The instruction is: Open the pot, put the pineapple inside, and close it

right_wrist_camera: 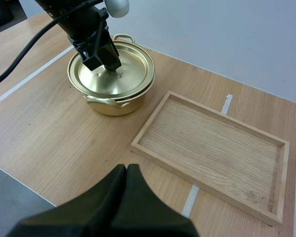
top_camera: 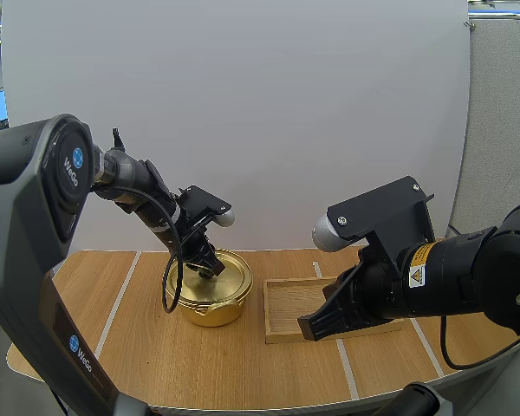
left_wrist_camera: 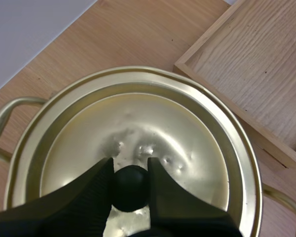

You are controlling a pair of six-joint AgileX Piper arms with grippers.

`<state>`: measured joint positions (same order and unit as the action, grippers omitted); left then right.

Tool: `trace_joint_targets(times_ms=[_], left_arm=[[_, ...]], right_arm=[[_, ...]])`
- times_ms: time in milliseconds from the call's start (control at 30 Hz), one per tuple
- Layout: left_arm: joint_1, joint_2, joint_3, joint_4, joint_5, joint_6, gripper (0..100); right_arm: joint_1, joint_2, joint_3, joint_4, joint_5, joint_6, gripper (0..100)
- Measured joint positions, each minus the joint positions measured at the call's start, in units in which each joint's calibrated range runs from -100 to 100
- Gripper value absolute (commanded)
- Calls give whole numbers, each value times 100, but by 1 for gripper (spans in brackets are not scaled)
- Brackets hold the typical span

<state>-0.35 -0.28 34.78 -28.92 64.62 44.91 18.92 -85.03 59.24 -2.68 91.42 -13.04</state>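
From the high view, the golden pot (top_camera: 210,305) stands on the wooden table (top_camera: 139,347) with its lid (top_camera: 230,276) on, and the wooden tray (top_camera: 286,303) lies just beside it at its three o'clock. The left gripper (top_camera: 210,269) reaches down onto the lid's centre. The right gripper (top_camera: 316,325) hangs over the tray's six o'clock edge. In the left wrist view, the left fingers (left_wrist_camera: 89,197) pinch the lid's black knob (left_wrist_camera: 130,188) between them, and the lid sits inside the pot's rim. In the right wrist view, the right fingers (right_wrist_camera: 113,197) lie pressed together as one dark wedge with nothing between them. The tray lies beyond them, with the pot at its ten o'clock.
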Motion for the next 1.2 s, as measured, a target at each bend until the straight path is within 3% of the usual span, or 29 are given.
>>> trace_joint_targets(times_ms=[300, 400, 433, 467, 533, 567, 900, 1200], left_arm=[[0, 87, 12, -37, -55, 52, 0], [0, 92, 12, -76, -55, 52, 7], [0, 92, 12, -76, -37, 65, 25], [0, 92, 12, -76, -37, 65, 35], [0, 92, 12, -99, 19, 123, 92], [0, 92, 12, -108, 36, 144, 100], [0, -204, -50, -155, 608, 225, 100], [0, -1686, -707, -168, 1550, -10, 100]], right_arm=[[0, 0, 0, 0, 0, 0, 0], [0, 0, 0, 0, 0, 0, 0], [0, 0, 0, 0, 0, 0, 0], [0, 0, 0, 0, 0, 0, 0], [0, 0, 0, 0, 0, 0, 0], [0, 0, 0, 0, 0, 0, 0], [0, 0, 0, 0, 0, 0, 0], [0, 0, 0, -10, 0, 0, 0]])
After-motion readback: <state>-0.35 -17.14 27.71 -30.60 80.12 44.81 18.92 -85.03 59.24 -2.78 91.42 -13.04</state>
